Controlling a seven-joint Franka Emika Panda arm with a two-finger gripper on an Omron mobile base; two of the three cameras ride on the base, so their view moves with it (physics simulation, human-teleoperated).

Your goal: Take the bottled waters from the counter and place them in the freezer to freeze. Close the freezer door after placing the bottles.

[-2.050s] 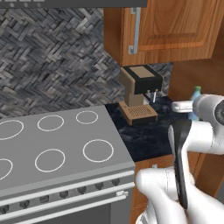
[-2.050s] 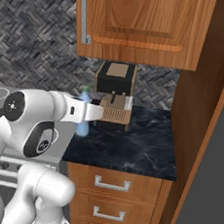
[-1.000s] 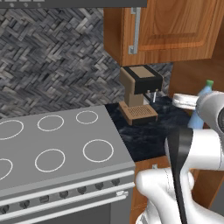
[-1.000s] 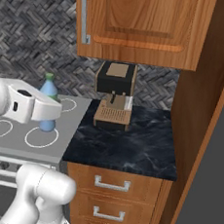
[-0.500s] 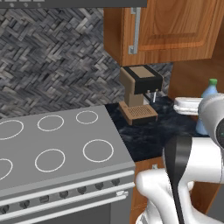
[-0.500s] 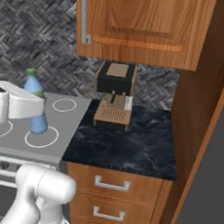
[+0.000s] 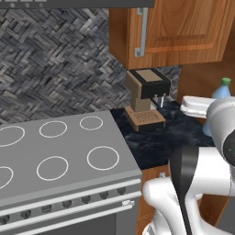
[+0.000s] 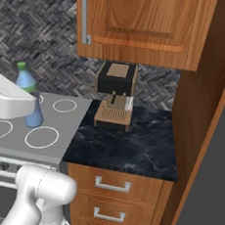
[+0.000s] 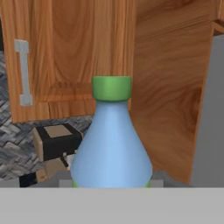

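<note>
No brand, label or writing can be read on anything in view. The bottle (image 9: 111, 148) is seen as a pale blue flask shape, wide at the base and narrowing to a short neck, topped by a green cap (image 9: 111, 88); a thin green band shows around its middle. It is carried upright in the air by the gripper (image 8: 29, 106), off the counter (image 8: 135, 145). In the right base view it hangs over the stovetop (image 8: 29, 130), near that surface's right edge; in the left base view it is seen beyond the counter's right edge, beside the white hand. The fingers are hidden by the hand and bottle, so how far they stand apart cannot be told. A coffee machine (image 7: 146, 97) stands at the counter's back edge, under the cupboard (image 8: 138, 24).
</note>
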